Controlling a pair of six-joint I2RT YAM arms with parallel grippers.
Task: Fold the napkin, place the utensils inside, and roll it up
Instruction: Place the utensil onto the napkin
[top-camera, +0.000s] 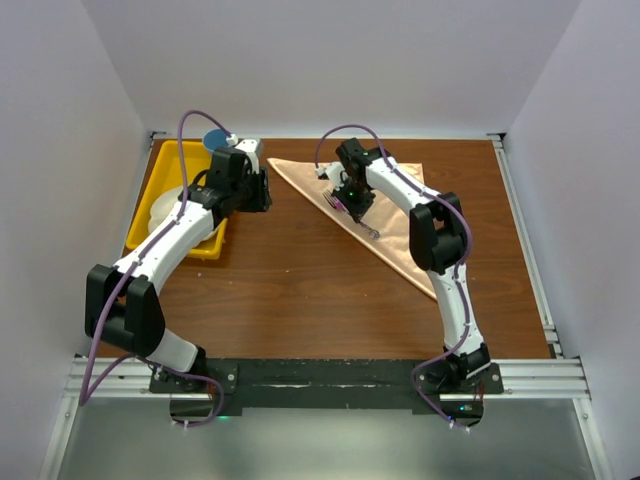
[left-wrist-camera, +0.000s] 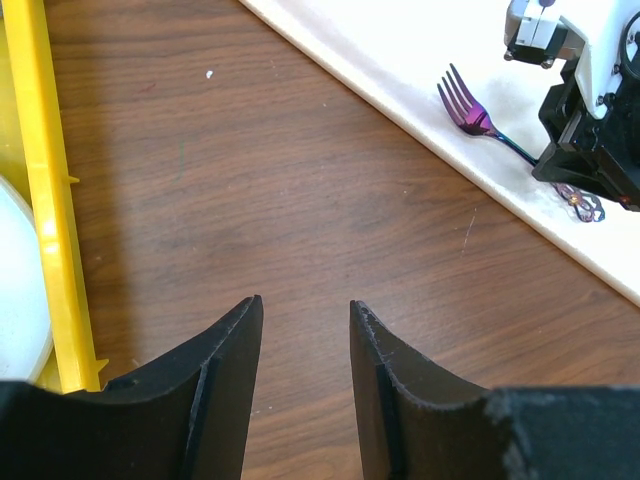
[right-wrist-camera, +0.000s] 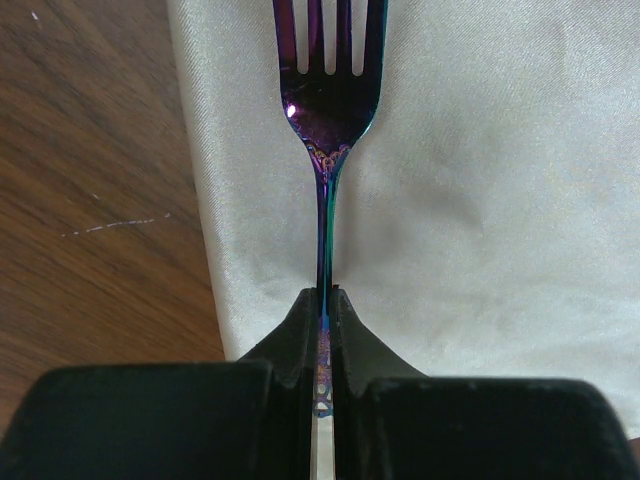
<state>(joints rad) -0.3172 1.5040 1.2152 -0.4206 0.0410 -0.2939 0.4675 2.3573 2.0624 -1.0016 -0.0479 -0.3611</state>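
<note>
Top external view: counter (top-camera: 300, 300) carries the napkin (top-camera: 300, 177) at far centre-right. It's folded into a flat triangle, so the fold step looks done.

Yellow tray (top-camera: 140, 215) with a white plate (top-camera: 165, 210) sits far left, apart from the napkin. Neither looks involved right now.

Left end effector (left-wrist-camera: 305, 305) has its fingers spread and holds nothing. It hangs over bare counter between tray and napkin, near the napkin's long edge.

Right end effector (right-wrist-camera: 325, 295) is pressed together, pinching the fork (right-wrist-camera: 328, 110) by the handle. Fork is over the napkin, just inside that long edge, tines pointing away from the fingers. Can't tell if it's resting on the cloth or a hair above.

My read: we're mid step two, with the fork positioned but not let go. Left to do: release the fork, then roll the napkin around it. No rolling has started, and the cloth lies flat with no curl anywhere.
</note>
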